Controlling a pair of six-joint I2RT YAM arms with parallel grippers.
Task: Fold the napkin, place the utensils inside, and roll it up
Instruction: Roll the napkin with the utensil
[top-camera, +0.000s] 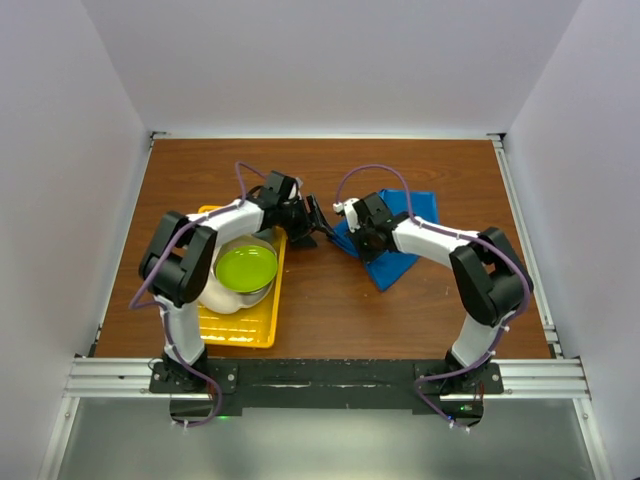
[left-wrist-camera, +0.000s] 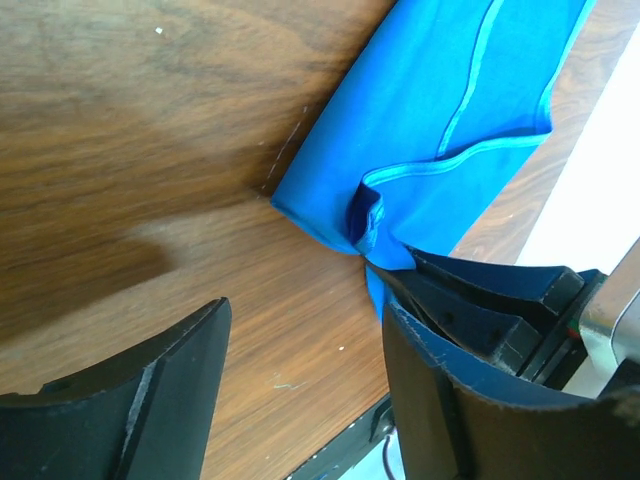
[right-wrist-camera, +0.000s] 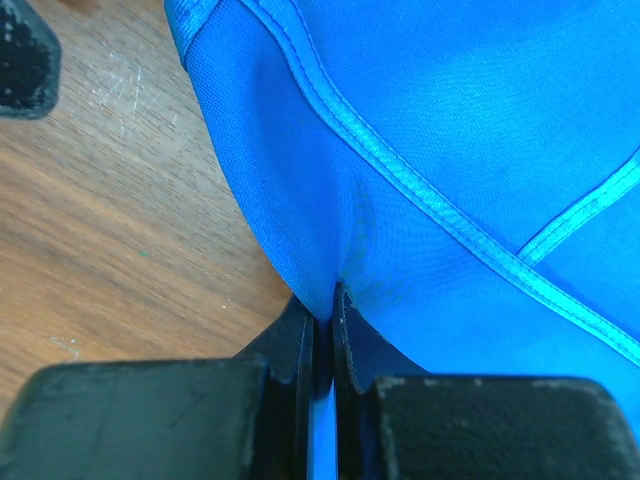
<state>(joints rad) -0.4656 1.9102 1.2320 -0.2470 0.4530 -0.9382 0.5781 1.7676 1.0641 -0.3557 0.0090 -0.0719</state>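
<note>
Napkin (right-wrist-camera: 450, 150) edge is pinched by the lowered right hand (right-wrist-camera: 322, 312); left hand (left-wrist-camera: 305, 318) gapes empty.

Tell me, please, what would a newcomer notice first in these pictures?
The bright blue napkin lies bunched right of centre, its edge pinched in the shut right gripper. The left gripper hovers open beside it. On the left, a yellow tray holds a lime-green bowl.
</note>
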